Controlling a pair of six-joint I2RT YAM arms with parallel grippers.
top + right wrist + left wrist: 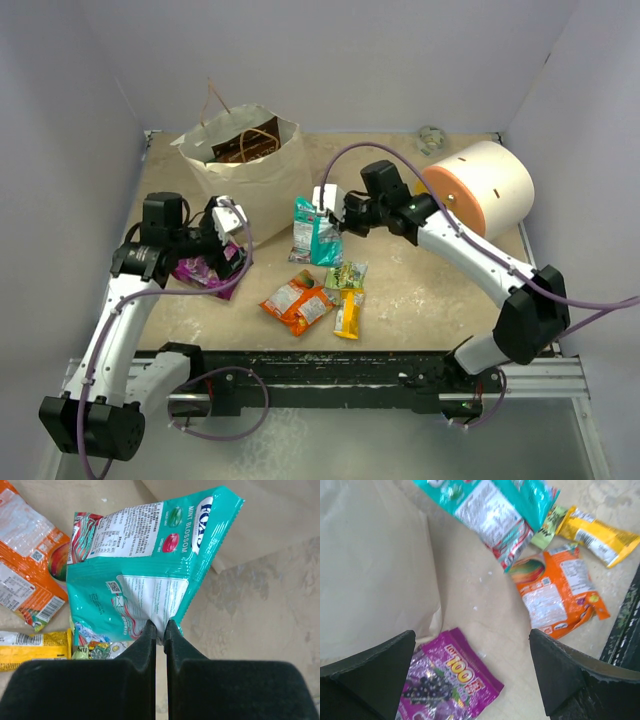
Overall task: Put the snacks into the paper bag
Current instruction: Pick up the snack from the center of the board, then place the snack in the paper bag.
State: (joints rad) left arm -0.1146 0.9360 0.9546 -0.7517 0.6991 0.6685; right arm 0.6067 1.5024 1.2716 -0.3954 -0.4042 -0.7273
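The tan paper bag [262, 180] stands open at the back left with a brown candy bag [245, 147] inside. My right gripper [335, 213] is shut on the edge of a teal packet [314, 236], pinched between the fingers in the right wrist view [145, 565], just right of the bag. My left gripper [226, 232] is open and empty, hovering over a purple packet [451, 682] that lies at the bag's foot [375, 580]. An orange packet [297, 303], a small green packet [347, 274] and a yellow bar [349, 313] lie on the table in front.
A big cream cylinder with an orange face [482, 187] lies at the back right, behind my right arm. A small crumpled object [430, 138] sits by the back wall. The black front rail [330, 372] bounds the table's near edge.
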